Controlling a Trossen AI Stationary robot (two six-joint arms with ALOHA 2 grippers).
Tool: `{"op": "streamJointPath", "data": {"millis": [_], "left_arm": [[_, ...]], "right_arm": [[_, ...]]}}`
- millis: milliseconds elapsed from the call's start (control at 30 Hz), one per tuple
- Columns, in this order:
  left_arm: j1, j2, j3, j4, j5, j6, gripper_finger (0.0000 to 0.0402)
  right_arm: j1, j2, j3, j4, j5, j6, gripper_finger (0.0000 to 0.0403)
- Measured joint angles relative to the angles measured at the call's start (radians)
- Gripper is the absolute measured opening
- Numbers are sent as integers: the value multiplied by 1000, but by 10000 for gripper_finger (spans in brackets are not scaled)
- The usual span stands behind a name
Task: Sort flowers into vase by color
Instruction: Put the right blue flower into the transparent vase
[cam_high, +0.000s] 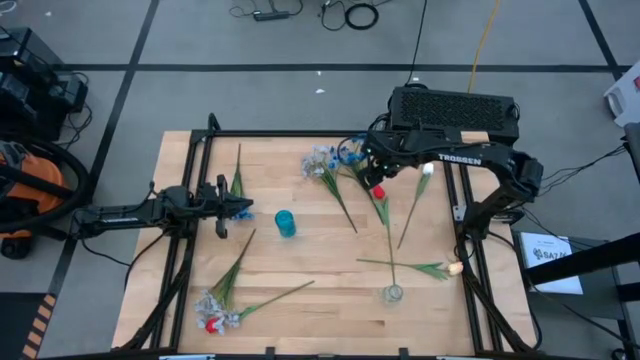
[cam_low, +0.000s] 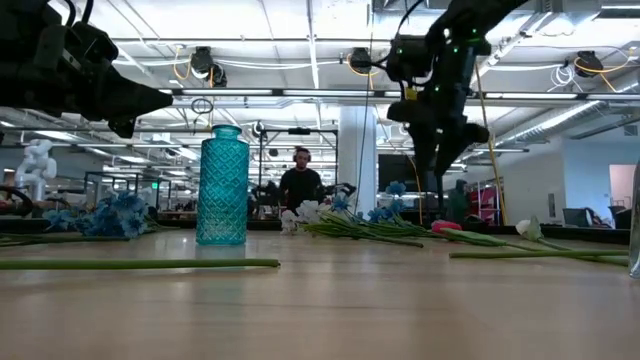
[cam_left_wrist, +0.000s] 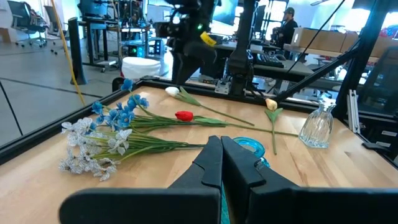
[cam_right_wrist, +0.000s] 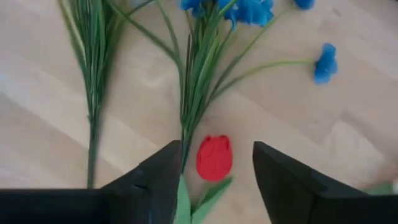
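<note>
flowers (cam_high: 340, 185) are scattered across the table (cam_high: 300, 255), with a blue vase (cam_high: 286, 223) near the middle and a clear vase (cam_high: 392, 293) nearer on the right. the left gripper (cam_high: 243, 211) is parked at the left, fingers together. the right gripper (cam_right_wrist: 214, 165) is held over a red tulip (cam_right_wrist: 214, 157), fingers apart. picking appears to be in hand; lowering and closing on the tulip is called for next.

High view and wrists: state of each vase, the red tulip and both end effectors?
Blue vase: upright, no flowers in it.
Clear vase: upright, no flowers in it.
Red tulip: lying flat on the table, ungripped.
Right end effector: open, straddling the red tulip.
Left end effector: shut, holding nothing, beside the blue vase.
</note>
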Motion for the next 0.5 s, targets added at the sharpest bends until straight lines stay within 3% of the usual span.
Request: {"op": "streamJointPath", "data": {"millis": [500], "left_arm": [[0, 0, 0, 0, 0, 0, 2]], "right_arm": [[-48, 309, 13, 175, -34, -127, 212]]}}
